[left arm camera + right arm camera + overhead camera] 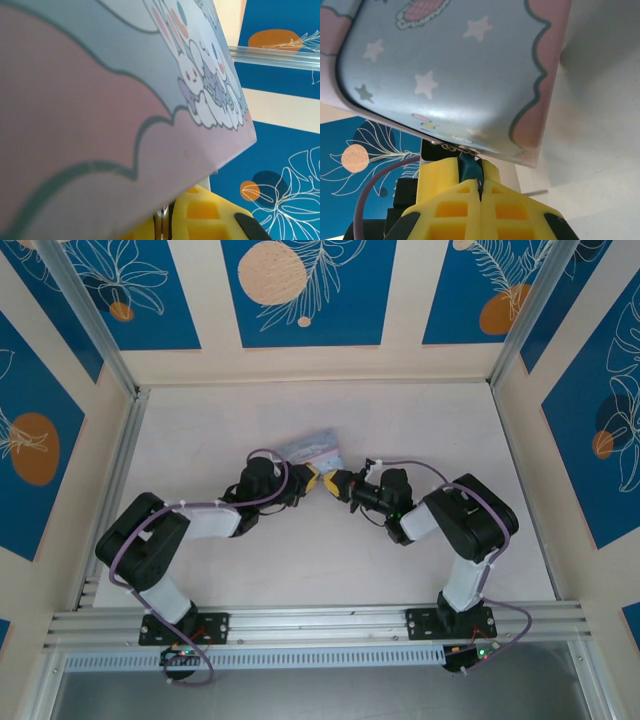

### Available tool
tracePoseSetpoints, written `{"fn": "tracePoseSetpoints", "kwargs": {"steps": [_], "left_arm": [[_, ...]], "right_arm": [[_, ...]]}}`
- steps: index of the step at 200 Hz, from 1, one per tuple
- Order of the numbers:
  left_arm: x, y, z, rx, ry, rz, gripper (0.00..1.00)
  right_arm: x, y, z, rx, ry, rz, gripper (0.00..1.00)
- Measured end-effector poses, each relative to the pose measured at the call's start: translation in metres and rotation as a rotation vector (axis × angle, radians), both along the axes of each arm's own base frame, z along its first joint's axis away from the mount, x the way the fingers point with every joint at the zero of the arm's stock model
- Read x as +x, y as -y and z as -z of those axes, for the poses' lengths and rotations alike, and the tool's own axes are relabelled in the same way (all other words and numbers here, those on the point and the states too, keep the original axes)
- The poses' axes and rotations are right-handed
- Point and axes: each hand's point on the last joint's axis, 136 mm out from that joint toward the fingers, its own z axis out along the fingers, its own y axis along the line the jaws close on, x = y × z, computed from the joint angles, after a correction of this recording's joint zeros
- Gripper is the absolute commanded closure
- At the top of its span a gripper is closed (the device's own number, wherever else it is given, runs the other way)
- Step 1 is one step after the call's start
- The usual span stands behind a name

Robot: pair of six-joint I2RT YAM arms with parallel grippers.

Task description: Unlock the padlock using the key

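Note:
The light-blue tin point(311, 447) is tilted up at mid-table, and both grippers meet just below its near edge. The right wrist view shows the teal padlock point(469, 169) hanging from the tin point(450, 75) by a small chain. It is pinched between the left gripper's yellow fingers point(438, 172). My right gripper point(480, 183) is shut, with a dark sliver, the key point(480, 186), at its tips against the padlock's body. From above, the left gripper point(322, 481) and right gripper point(343, 484) nearly touch. In the left wrist view the left gripper point(167, 222) clamps a thin metal strip under the tin point(100, 100).
A thin grey sliver point(535, 191) lies on the pale table point(420, 430) to the right of the right fingers. Aluminium rails point(115, 475) and patterned blue walls enclose the table on three sides. Both arms' elbows stand out toward the left and right sides.

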Motion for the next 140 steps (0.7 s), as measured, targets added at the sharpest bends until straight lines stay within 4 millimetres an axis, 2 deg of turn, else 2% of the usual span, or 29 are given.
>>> {"fn": "tracePoseSetpoints", "kwargs": {"steps": [72,106,140], "left_arm": [[0.007,-0.010,0.010,0.035,-0.021,-0.053,1.00],[0.015,-0.016,0.012,0.043,-0.010,-0.096,1.00],[0.017,-0.016,0.018,0.049,-0.015,-0.101,1.00]], "right_arm": [[0.009,-0.013,0.010,0.020,-0.011,0.004,1.00],[0.021,-0.021,0.011,0.005,-0.025,0.013,1.00],[0.022,-0.020,0.018,-0.016,-0.044,0.017,1.00]]}}
